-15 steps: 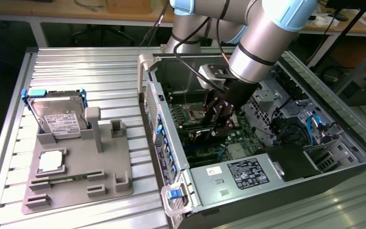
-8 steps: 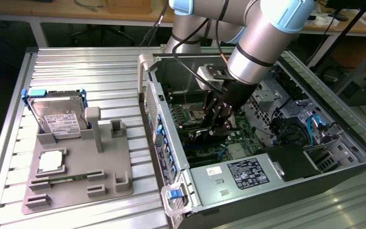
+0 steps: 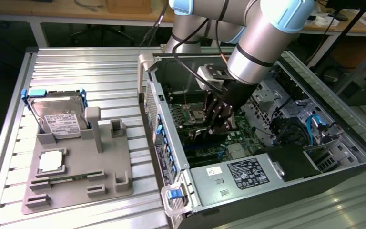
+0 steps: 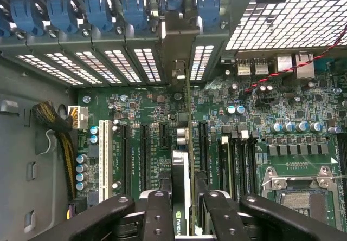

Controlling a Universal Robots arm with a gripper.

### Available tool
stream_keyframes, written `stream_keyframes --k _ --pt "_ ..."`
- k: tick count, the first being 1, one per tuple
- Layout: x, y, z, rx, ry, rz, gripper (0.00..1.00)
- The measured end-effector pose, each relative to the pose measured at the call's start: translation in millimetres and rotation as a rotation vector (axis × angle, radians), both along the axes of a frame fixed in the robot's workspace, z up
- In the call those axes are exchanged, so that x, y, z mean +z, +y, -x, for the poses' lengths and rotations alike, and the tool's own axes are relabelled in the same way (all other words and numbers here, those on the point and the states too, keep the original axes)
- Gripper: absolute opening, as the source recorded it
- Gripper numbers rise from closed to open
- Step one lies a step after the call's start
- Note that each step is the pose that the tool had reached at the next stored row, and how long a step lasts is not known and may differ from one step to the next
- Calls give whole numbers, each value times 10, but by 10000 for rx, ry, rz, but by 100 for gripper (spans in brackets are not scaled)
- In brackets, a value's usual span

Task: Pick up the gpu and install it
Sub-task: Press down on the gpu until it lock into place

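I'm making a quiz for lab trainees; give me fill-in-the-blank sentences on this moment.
1. The black gripper is shut on the green fan-cooled gpu card, held ____ on.
2. The card hangs over the green ____ inside the open grey computer case.
3. The silver hard drive with a white label stands on the grey ____ outside the case.

Missing: edge; motherboard; tray

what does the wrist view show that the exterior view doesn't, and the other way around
Wrist view: the row of blue clips above the vented slot covers, the white slot, and the hand's fingers closed on the gpu, held edge-on over the board.

Exterior view: the gray tray beside the case, with the hard drive standing in it, and the arm reaching down into the case.

Both: the hand and the green motherboard inside the case.
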State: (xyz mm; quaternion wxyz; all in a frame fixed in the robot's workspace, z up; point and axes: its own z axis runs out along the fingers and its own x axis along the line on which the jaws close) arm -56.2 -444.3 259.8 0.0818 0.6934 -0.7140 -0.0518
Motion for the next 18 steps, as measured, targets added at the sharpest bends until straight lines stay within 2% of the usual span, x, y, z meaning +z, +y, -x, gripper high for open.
stream_keyframes --k 13,18 --pt "16 -4 20 -1 1 2 27" --pt "-17 -7 40 -4 1 20 27"
